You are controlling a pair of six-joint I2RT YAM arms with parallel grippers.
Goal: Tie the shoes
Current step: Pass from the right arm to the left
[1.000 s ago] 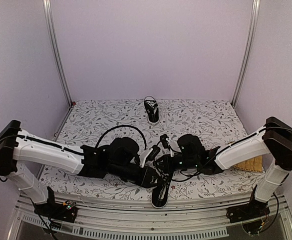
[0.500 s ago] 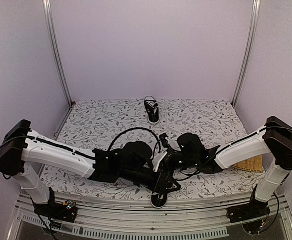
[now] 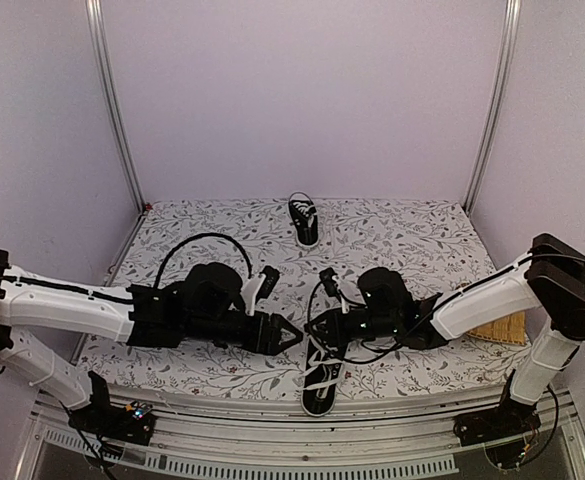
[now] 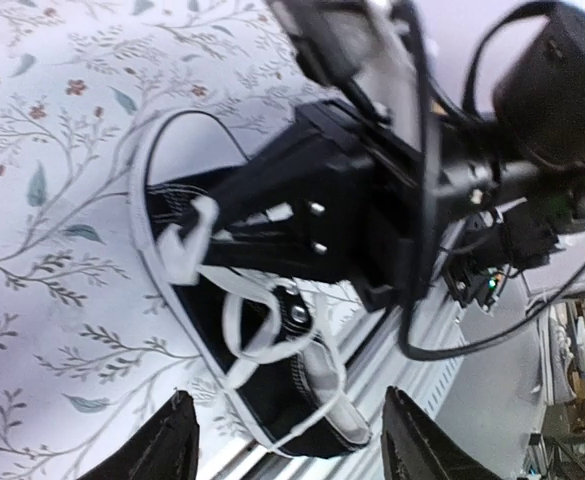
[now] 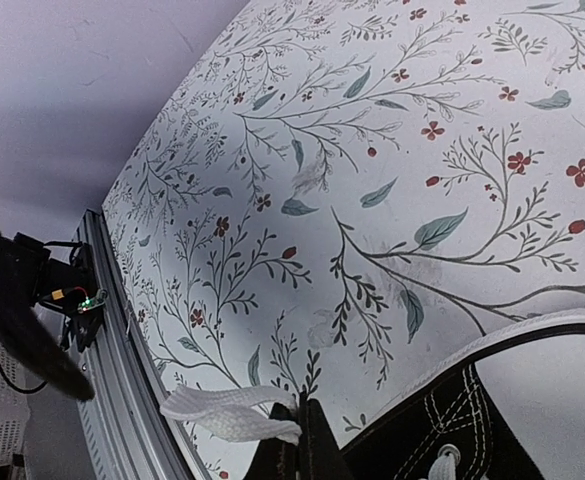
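Withdrawn leftward, left jaws stand apart; right jaws pinch a lace (image 5: pixel 232 412) of the near-edge shoe (image 3: pixel 321 392).

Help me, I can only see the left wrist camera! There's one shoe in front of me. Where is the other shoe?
Observer: The other shoe stands alone at the far edge of the table, beyond both arms.
Operator: Is the right claw holding something?
Observer: Yes. Its own camera shows the right claw shut on a white lace end of the near shoe.
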